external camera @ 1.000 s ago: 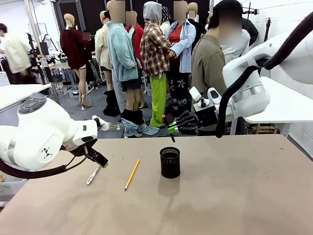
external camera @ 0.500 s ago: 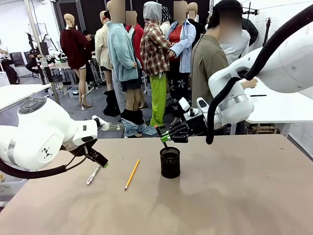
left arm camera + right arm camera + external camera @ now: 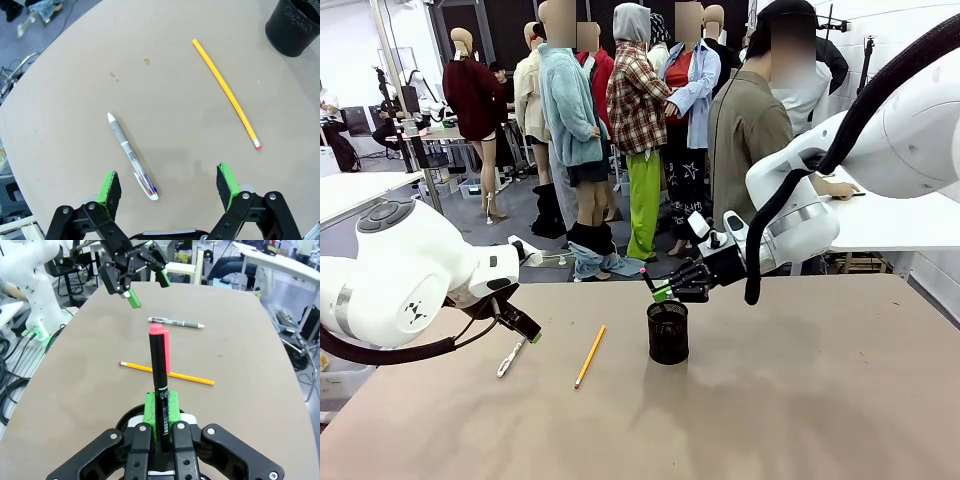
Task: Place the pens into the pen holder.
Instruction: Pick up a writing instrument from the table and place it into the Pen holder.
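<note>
Because the dark pen (image 3: 159, 365) looks light, stiff, slick, our right gripper (image 3: 161, 412) clamps it low; left gripper (image 3: 169, 181) gapes over the silver pen (image 3: 131, 156).

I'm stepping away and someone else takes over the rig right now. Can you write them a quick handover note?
Right hand: shut on the dark pen with the pink cap, held tilted just above the black mesh cup.
Left hand: open, hanging over the white pen, which lies flat on the table, not gripped.
Yellow pencil: flat on the table, between the white pen and the cup.
Done: nothing yet; no pen sticks out of the cup.
Left: drop the dark pen in, then pick up the white pen and the pencil and put them in.
</note>
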